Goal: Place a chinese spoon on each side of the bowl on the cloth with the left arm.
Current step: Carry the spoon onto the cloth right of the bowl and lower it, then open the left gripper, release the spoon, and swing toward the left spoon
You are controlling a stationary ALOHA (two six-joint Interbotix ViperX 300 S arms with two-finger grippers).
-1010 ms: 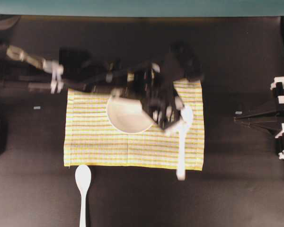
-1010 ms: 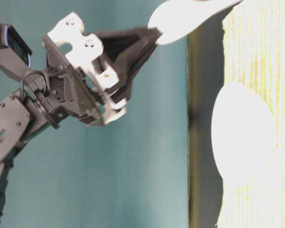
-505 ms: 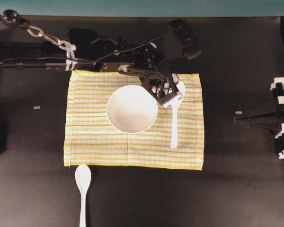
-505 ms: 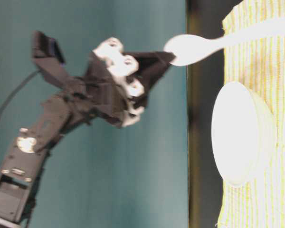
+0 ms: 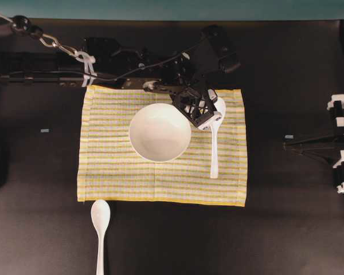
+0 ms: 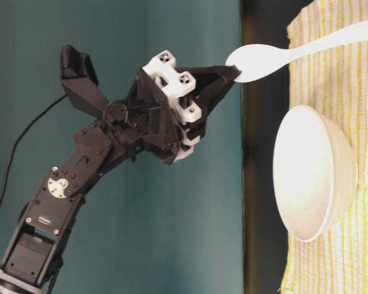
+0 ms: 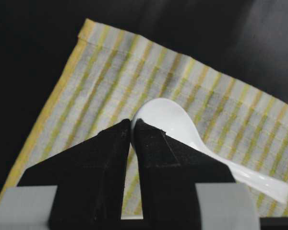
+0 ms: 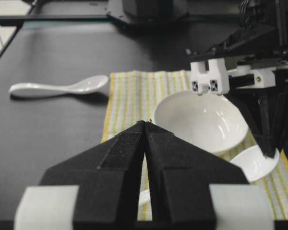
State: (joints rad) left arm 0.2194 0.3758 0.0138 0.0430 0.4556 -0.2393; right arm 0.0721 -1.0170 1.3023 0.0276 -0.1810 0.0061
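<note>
The white bowl [image 5: 159,132] [image 6: 313,171] [image 8: 199,120] sits in the middle of the striped cloth [image 5: 109,166] [image 6: 356,73] [image 7: 110,72] [image 8: 129,91]. My left gripper [image 5: 209,117] [image 6: 236,73] [image 7: 133,125] is shut on the rim of a white chinese spoon [image 5: 214,149] [image 6: 264,60] [image 7: 173,120] [image 8: 257,163] just right of the bowl. That spoon is tilted, scoop end raised, handle end down on the cloth. A second chinese spoon [image 5: 100,220] [image 8: 57,87] lies on the black table off the cloth's front left corner. My right gripper [image 5: 286,137] [image 8: 146,123] is shut and holds nothing.
The right arm's black and white frame [image 5: 341,143] stands at the table's right edge, away from the cloth. The left arm [image 5: 114,57] reaches across the back of the table, over the cloth's far edge. A small pale mark [image 5: 45,130] lies left of the cloth.
The left gripper carried the spoon toward the back of the cloth and lowered it. The handle end, earlier past the cloth's front edge, now rests on the cloth.
</note>
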